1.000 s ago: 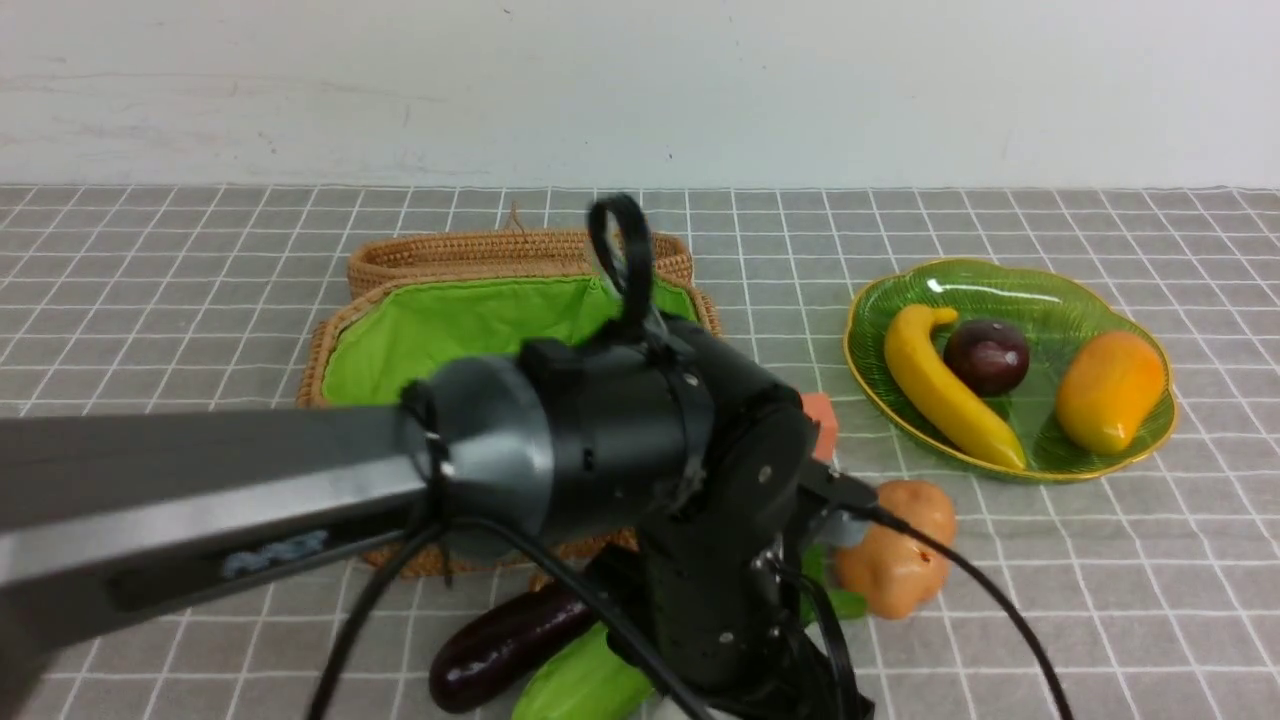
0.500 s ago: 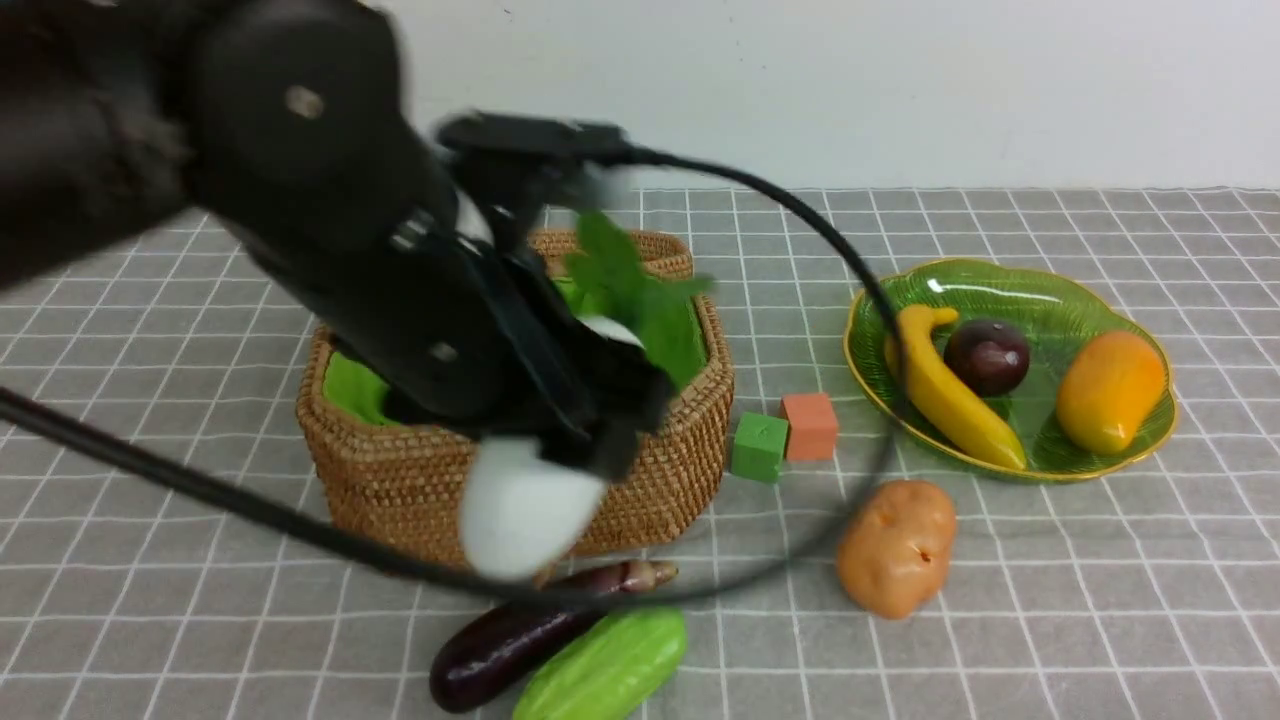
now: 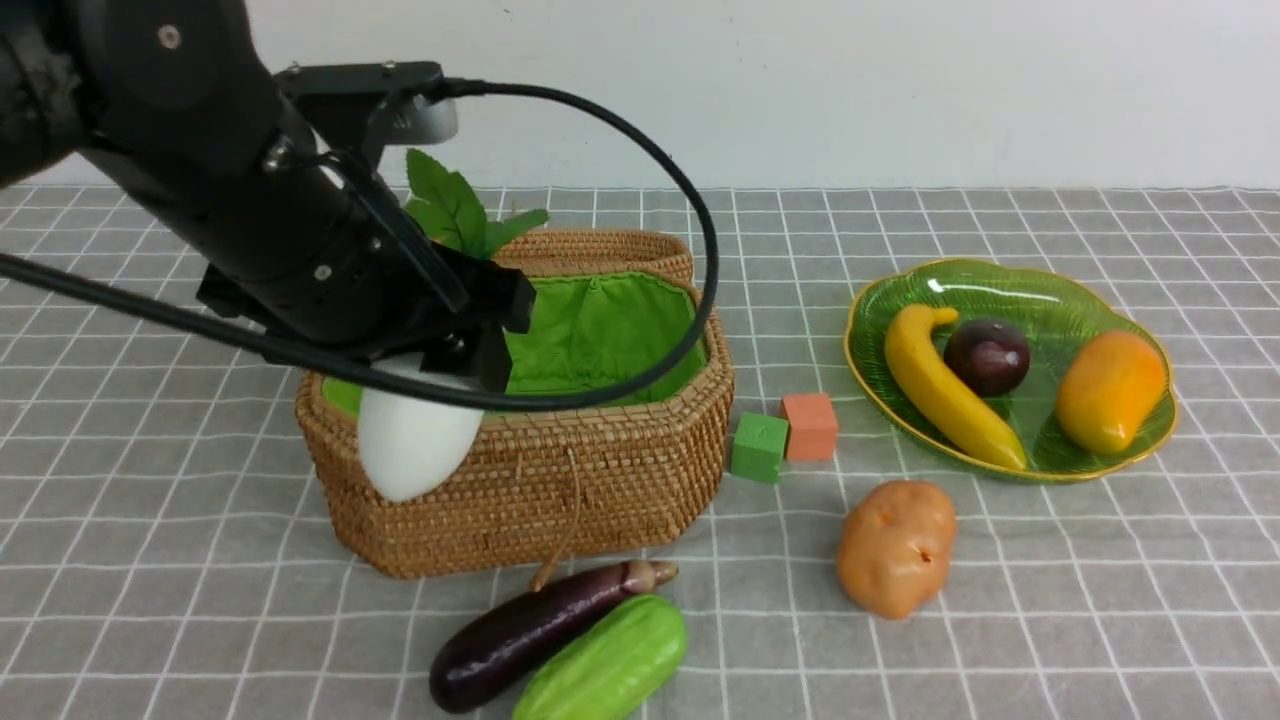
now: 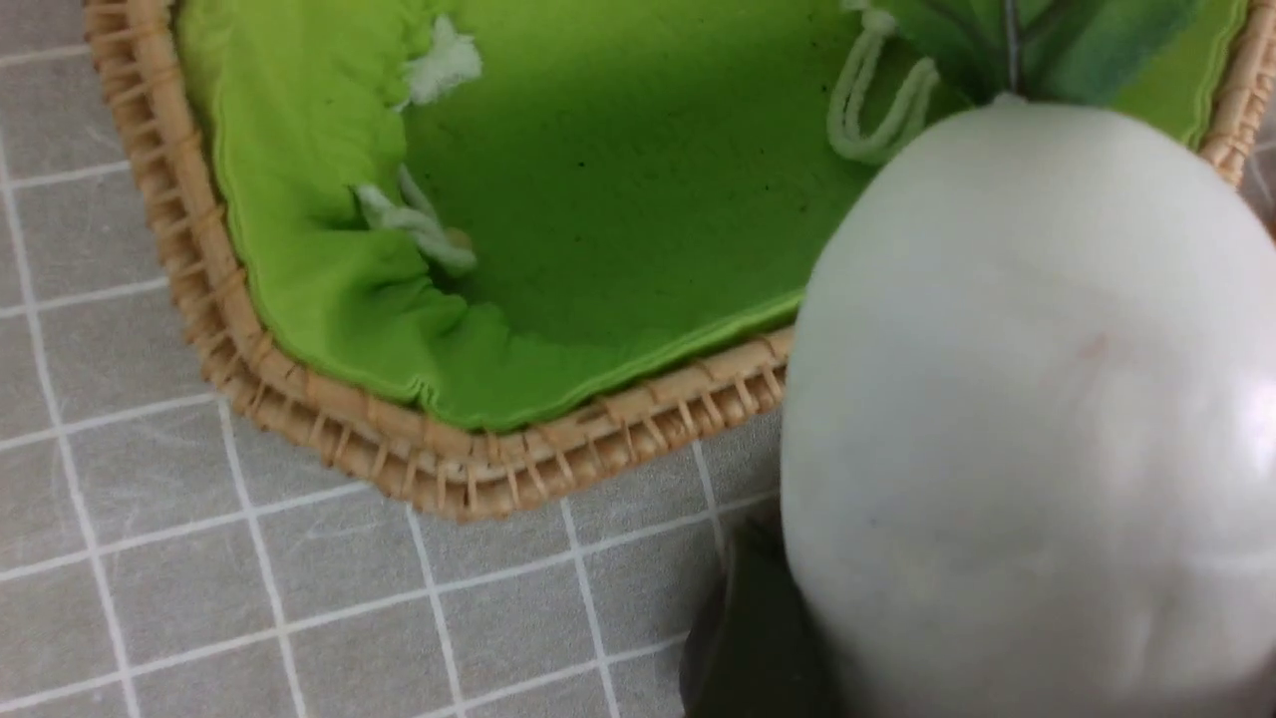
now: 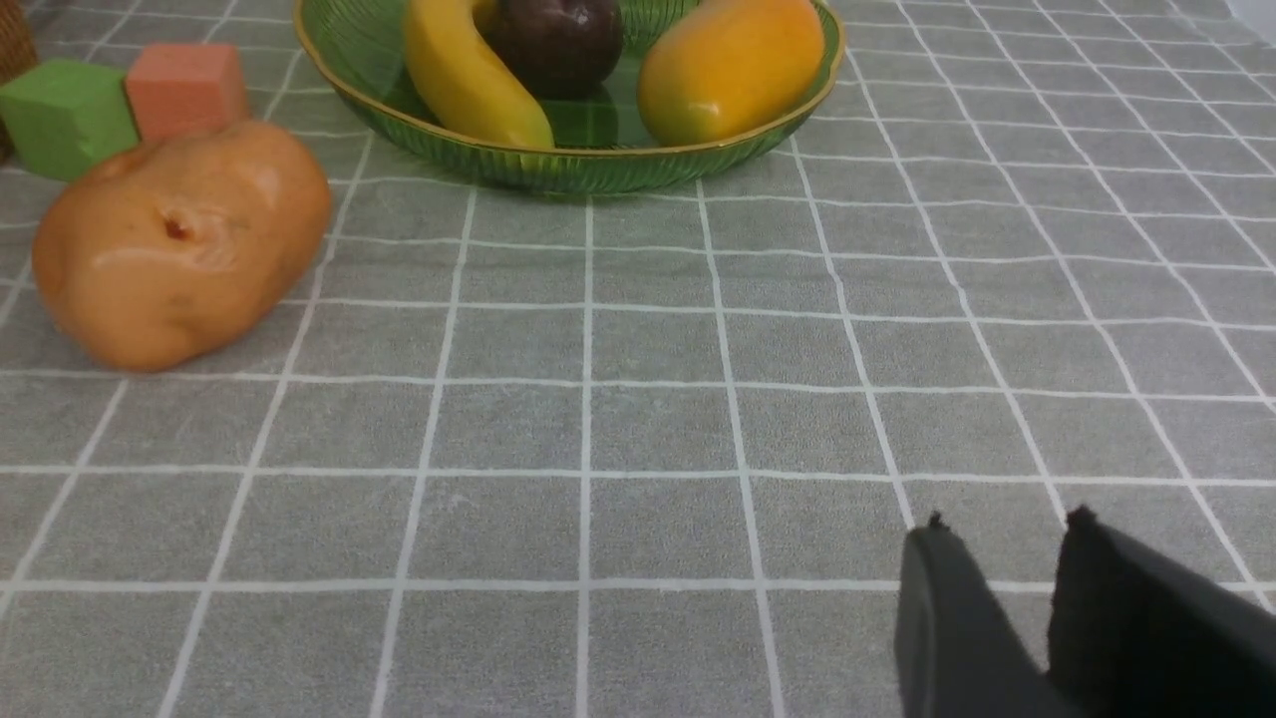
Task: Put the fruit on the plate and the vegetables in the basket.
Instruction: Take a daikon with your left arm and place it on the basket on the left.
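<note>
Clearly, our left gripper [image 3: 445,350] pinches the white radish [image 3: 410,440] by its upper body; we judge it light, stiff and slippery. The right gripper [image 5: 1002,527] stands slightly spread and empty.

Woven wicker basket [image 3: 560,490], glossy eggplant [image 3: 535,628]

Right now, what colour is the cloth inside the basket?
The cloth is bright green, clearest in the left wrist view.

Wide front — close wrists — plate [image 3: 1050,300] shared
</note>
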{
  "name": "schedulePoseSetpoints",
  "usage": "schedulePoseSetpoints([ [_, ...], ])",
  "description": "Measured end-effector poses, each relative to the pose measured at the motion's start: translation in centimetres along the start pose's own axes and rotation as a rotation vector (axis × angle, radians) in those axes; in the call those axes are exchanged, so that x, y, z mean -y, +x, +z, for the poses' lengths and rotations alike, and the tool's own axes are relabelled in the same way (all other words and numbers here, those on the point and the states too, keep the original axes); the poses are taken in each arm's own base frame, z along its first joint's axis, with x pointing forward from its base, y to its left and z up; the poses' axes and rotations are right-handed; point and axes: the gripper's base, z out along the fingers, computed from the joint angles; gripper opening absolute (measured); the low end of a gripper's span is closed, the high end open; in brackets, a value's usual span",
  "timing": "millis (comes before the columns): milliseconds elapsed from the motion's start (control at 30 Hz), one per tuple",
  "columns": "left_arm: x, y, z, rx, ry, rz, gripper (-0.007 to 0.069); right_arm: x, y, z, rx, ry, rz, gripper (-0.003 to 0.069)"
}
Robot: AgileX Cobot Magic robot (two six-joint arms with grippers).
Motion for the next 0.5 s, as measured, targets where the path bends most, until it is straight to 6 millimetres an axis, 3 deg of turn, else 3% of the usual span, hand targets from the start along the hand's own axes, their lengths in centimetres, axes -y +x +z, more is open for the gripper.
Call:
schedulePoseSetpoints([
  [500,1.1,-4.3,2.5,0.025,0.011,-0.001,0.0496,0.0,0.0,0.0,0.001,0.000,0.000,0.0197],
])
